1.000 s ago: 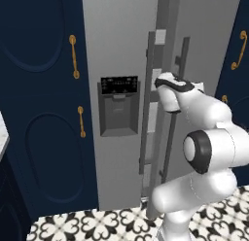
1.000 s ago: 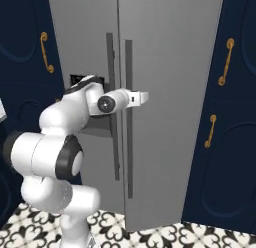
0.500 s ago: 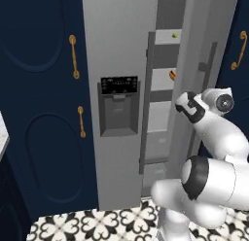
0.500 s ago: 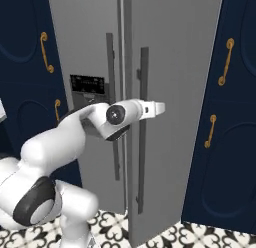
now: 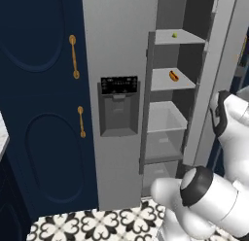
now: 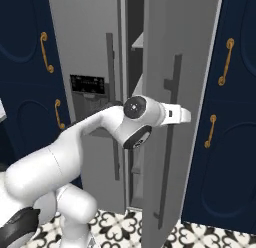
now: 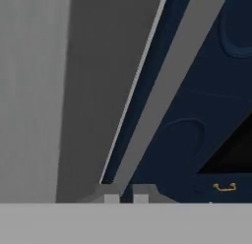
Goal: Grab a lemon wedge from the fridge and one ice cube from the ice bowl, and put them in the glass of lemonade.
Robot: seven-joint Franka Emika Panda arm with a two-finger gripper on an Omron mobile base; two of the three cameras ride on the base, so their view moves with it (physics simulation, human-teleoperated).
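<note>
The grey fridge (image 5: 116, 50) stands with its right door (image 6: 185, 57) swung wide, baring the shelves. On the top shelf lies the tiny yellow-green lemon wedge (image 5: 174, 35). My hand (image 6: 176, 114) reaches past the open door's edge at mid height, beside its dark bar handle (image 6: 172, 92). In the hand view my gripper (image 7: 126, 198) has its two tips close together with nothing between them, pointing along the door's edge (image 7: 162, 95) toward a navy cabinet. The ice cube, the ice bowl and the glass of lemonade are out of view.
A red-and-tan hot dog (image 5: 173, 75) lies on the second shelf, with bare shelves and a bin below. Navy cabinets (image 5: 39, 113) with brass handles (image 6: 224, 67) flank the fridge on both sides. The black dispenser panel (image 5: 118, 106) is on the left door. The floor is patterned tile (image 5: 87, 225).
The right fridge door has swung from nearly shut to wide open. My arm swept to the right with it, and the jaws have since narrowed, off the handle.
</note>
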